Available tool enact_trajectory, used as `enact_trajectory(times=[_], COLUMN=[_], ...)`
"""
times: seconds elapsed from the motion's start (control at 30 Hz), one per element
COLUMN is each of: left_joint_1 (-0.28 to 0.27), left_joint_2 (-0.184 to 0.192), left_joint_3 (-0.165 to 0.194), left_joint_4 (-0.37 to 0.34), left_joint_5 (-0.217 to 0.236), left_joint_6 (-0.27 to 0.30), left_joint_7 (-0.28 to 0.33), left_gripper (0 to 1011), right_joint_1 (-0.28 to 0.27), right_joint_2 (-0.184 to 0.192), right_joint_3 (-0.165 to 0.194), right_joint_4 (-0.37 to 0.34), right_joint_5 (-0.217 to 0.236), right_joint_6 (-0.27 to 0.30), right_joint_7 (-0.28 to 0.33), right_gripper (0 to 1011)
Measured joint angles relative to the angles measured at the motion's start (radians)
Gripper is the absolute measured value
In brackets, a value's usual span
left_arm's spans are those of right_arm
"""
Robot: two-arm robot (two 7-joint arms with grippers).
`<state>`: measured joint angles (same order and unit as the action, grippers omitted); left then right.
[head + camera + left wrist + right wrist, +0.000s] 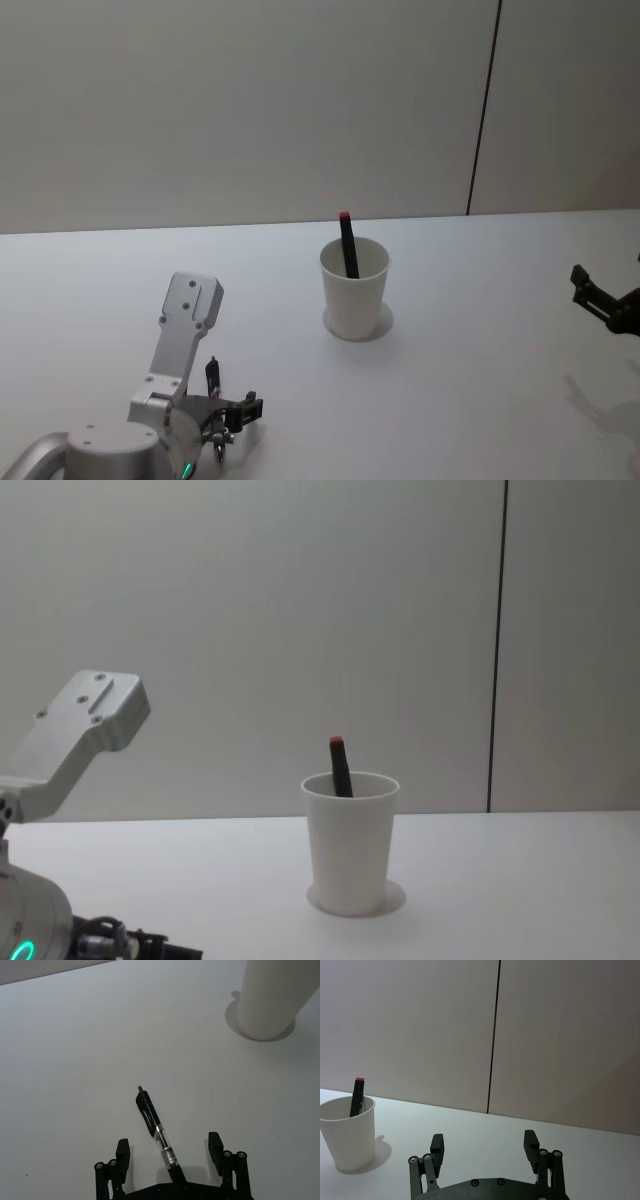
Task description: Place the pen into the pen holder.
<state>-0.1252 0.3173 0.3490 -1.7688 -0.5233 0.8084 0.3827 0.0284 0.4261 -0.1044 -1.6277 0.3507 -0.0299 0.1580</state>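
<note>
Left gripper [169,1138]: wide open, nothing pinched. It's down low over the table [75,1060] at the robot's near left, with one jaw on each side of the pen and neither touching it.
Pen [157,1132]: lying flat on the table, black with a clear stretch on the barrel. The back end points away from the gripper and the tip is tucked under the gripper body.
Pen holder [354,295]: white paper cup, upright around mid-table, well apart from the pen, ahead and to the right of the left gripper.
Already in the cup: a dark marker [346,238] with a red end, leaning on the rim. Pretty sure that's not the one this job is about.
Right gripper [484,1136]: open too and empty, hanging out at the far right, well clear of the cup. Looks idle to me.
Progress: early, imo. The pen isn't grabbed, isn't lifted and isn't in the cup. The gripper is lined up, that's about it.
Left to do: close on the barrel, lift, carry it over the rim, then drop it in next to the marker.
</note>
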Motion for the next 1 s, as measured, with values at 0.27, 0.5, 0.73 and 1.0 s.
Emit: enact_trajectory(times=[0.27, 0.5, 0.73, 1.0], left_joint_1=[0.0, 0.001, 0.002, 0.003], left_joint_2=[-0.01, -0.017, -0.024, -0.033], left_joint_3=[-0.007, -0.012, -0.017, -0.023], left_joint_4=[0.008, 0.012, 0.014, 0.019], left_joint_5=[0.009, 0.015, 0.023, 0.031], left_joint_6=[0.013, 0.023, 0.037, 0.057], left_joint_7=[0.002, 0.002, 0.002, 0.002], left_gripper=[1000, 914, 728, 459], right_joint_1=[0.0, 0.0, 0.0, 0.0], right_joint_2=[0.0, 0.0, 0.0, 0.0], right_joint_3=[0.0, 0.0, 0.0, 0.0], right_joint_4=[0.0, 0.0, 0.0, 0.0], right_joint_5=[0.0, 0.0, 0.0, 0.0], right_joint_6=[0.0, 0.0, 0.0, 0.0], right_joint_7=[0.0, 0.0, 0.0, 0.0], right_gripper=[1001, 1001, 1001, 1001])
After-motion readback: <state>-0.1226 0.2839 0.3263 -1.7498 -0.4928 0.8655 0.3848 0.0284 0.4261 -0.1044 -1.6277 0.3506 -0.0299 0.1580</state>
